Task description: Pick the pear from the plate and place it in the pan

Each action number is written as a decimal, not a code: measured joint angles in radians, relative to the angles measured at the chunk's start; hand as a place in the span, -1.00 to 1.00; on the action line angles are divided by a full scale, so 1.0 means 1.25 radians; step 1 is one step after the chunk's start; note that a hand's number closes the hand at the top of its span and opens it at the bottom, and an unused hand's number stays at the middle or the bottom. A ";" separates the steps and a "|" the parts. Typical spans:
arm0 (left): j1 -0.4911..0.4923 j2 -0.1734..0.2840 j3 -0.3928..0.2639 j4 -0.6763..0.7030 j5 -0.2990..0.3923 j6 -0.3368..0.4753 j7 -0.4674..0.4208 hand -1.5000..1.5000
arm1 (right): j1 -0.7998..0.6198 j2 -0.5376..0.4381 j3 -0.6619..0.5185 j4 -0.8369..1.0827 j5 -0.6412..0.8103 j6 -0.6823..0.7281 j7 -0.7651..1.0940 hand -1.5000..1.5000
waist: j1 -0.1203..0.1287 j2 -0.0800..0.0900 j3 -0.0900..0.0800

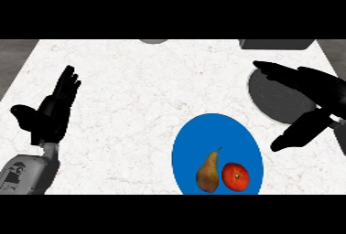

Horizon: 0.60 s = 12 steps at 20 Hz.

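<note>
While the pear (208,172) lies on the blue plate (202,137) just beside a tomato (235,176) near the bench's (135,91) front edge, bare marble stretches leftward. Left hand (52,109) rests open, fingers up; right hand (307,93), fingers spread and empty, hovers over the dark pan (270,98).

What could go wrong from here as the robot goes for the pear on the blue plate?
1. The brown-green pear lies close beside the red tomato on the round blue plate, so curling fingers may catch or nudge the tomato.
2. The open black right hand hangs over the dark grey pan, away from the plate; its sweep back could misalign.
</note>
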 measured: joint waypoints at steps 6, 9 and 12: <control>0.002 -0.022 0.019 0.009 -0.019 -0.016 -0.006 0.00 | -0.035 0.084 0.016 -0.026 -0.034 0.009 0.086 -1.00 | -0.004 -0.001 0.000; -0.005 -0.030 0.031 0.016 -0.025 -0.026 -0.003 0.00 | -0.030 0.113 0.042 -0.041 -0.012 0.009 0.128 -1.00 | -0.006 -0.001 0.000; -0.006 -0.028 0.047 0.009 -0.028 -0.039 0.007 0.00 | -0.009 0.130 0.052 -0.046 0.006 0.012 0.147 -1.00 | -0.006 -0.001 0.000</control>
